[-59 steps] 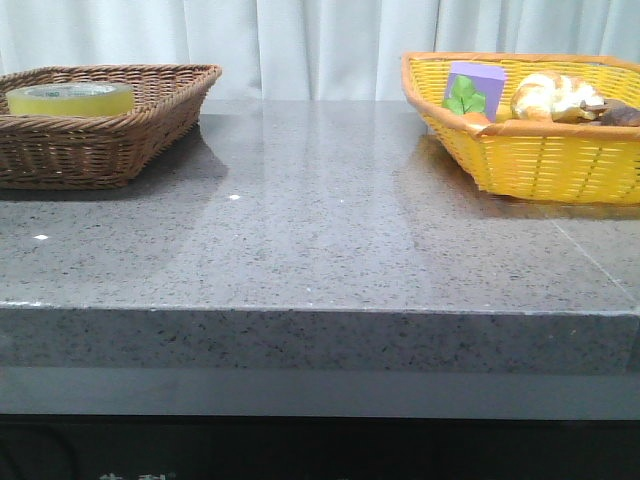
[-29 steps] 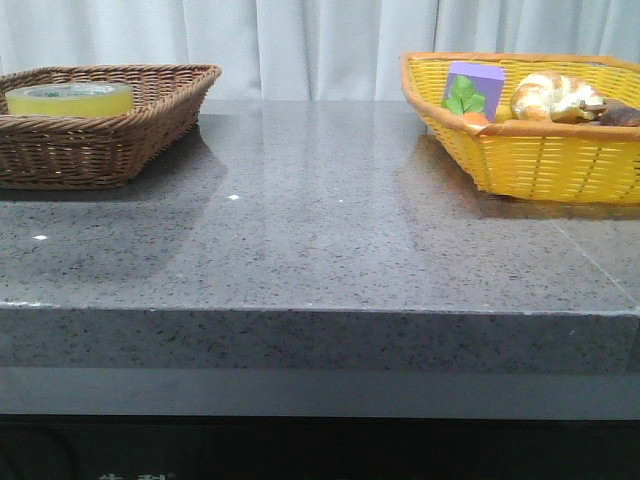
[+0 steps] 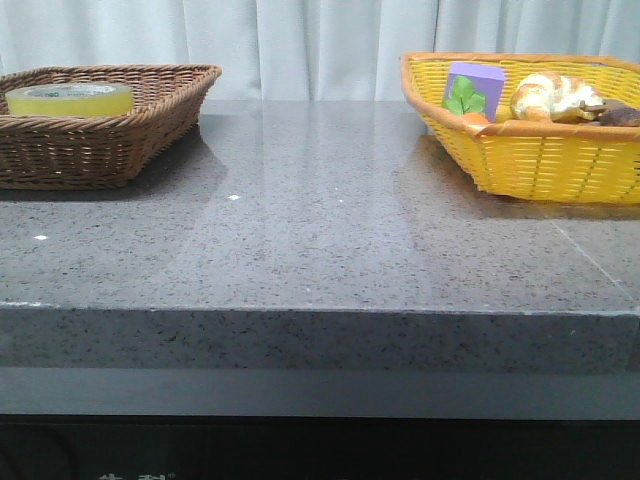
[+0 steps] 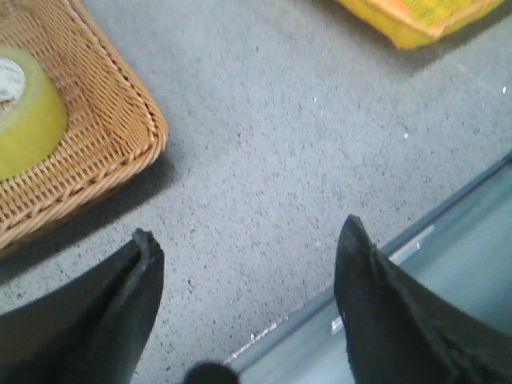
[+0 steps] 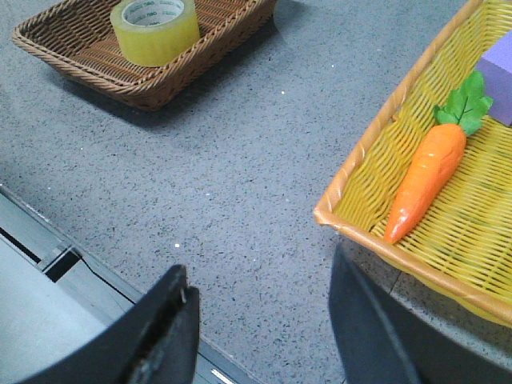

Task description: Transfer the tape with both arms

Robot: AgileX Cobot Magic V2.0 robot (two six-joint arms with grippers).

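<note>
The yellow tape roll [image 3: 69,98] lies flat in the brown wicker basket [image 3: 150,120] at the far left of the table. It also shows in the left wrist view [image 4: 24,116] and in the right wrist view [image 5: 155,30]. Neither arm shows in the front view. My left gripper [image 4: 246,236] is open and empty above the table's front edge, a short way from the brown basket [image 4: 104,128]. My right gripper [image 5: 260,276] is open and empty above the front edge, next to the yellow basket [image 5: 376,176].
The yellow basket [image 3: 530,150] at the far right holds a purple box, an orange carrot [image 5: 426,180] with a green leafy top and tan bread [image 3: 555,97]. The grey speckled table [image 3: 320,230] lies between the baskets. A white curtain hangs behind.
</note>
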